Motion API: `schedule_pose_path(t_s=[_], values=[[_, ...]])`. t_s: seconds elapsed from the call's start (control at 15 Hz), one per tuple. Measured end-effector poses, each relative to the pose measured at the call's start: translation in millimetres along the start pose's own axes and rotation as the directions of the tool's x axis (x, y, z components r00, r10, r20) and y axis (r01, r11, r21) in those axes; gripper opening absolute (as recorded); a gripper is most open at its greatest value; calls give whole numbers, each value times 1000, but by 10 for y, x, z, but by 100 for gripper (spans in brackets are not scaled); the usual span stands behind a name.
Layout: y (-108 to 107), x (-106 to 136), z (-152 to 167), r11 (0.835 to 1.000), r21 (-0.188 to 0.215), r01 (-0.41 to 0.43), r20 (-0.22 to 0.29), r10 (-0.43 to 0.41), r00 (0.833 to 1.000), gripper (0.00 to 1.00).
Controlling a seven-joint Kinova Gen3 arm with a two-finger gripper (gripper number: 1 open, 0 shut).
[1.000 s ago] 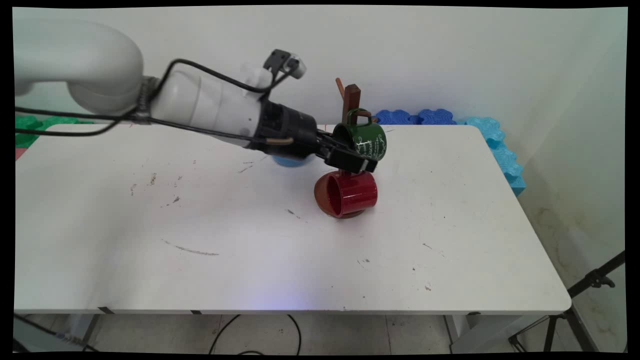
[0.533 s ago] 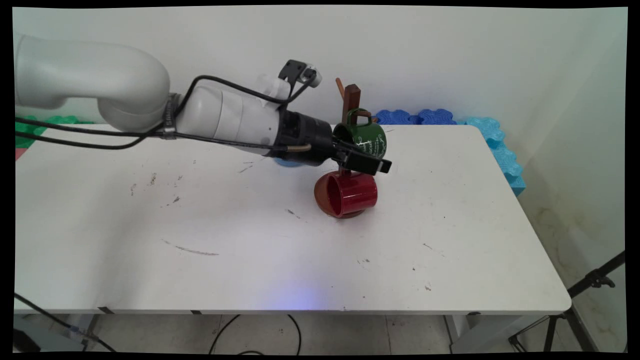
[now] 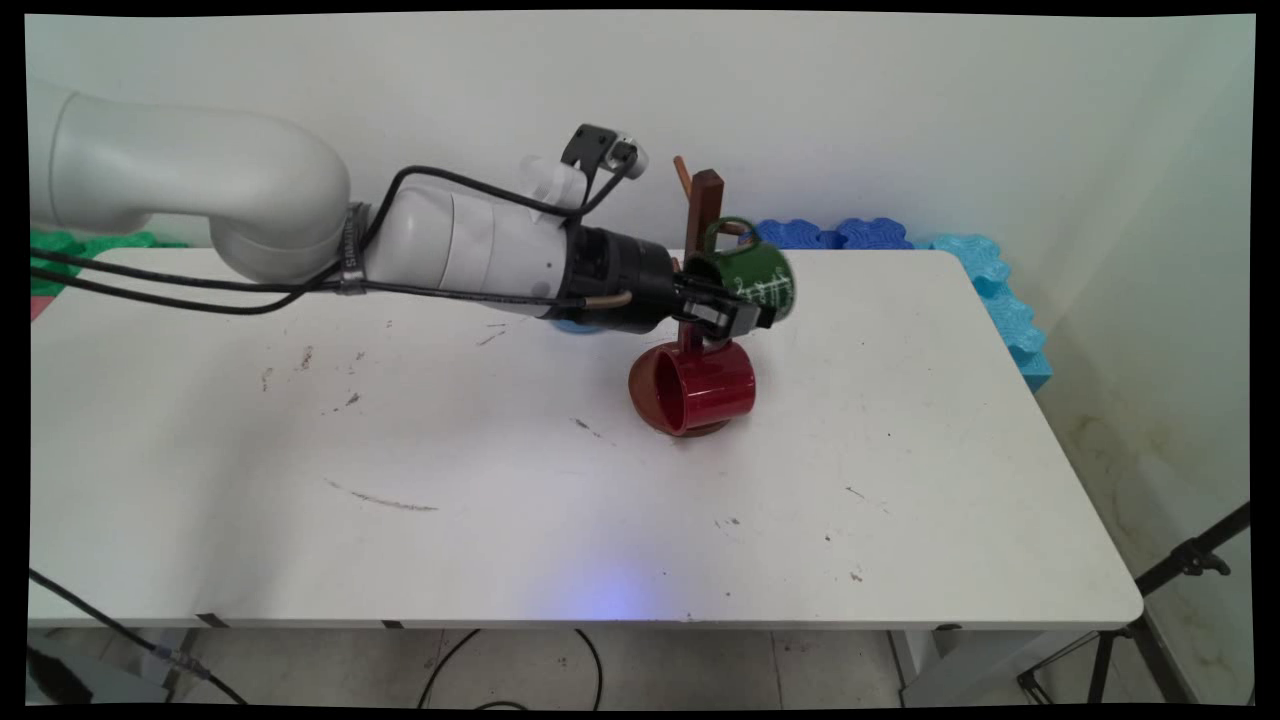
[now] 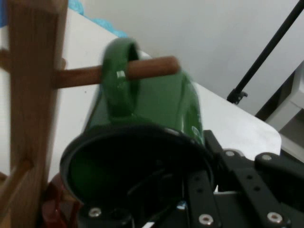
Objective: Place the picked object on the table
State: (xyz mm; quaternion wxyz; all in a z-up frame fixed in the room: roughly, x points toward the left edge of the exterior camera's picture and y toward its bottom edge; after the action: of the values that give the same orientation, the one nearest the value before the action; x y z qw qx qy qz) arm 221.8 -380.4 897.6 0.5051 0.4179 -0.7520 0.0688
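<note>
1. Black two-finger gripper [image 3: 738,312]: closed on the rim of a dark green enamel mug [image 3: 758,280], one finger seen inside the mouth in the hand view.
2. Dark green mug [image 4: 147,109]: tilted, its handle looped over a round wooden peg [image 4: 118,72] of the brown wooden mug stand [image 3: 704,215]. White lettering is carried on its side; not legible.
3. Glossy red mug [image 3: 700,387]: hung lower on the same stand, just below the gripper, mouth turned to the picture's left.
4. White table [image 3: 500,500]: scuffed, with dark marks.
5. Blue foam tiles [image 3: 985,270]: placed behind the table's far right edge.
</note>
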Motion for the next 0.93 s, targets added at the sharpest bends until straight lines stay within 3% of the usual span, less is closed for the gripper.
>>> schedule_pose_path(t_s=[0.47,0.93], values=[[51,-47,-54,1000,-13,2,-12,-2,1000,0],[223,5,-236,998,-58,11,-38,-14,999,0]])
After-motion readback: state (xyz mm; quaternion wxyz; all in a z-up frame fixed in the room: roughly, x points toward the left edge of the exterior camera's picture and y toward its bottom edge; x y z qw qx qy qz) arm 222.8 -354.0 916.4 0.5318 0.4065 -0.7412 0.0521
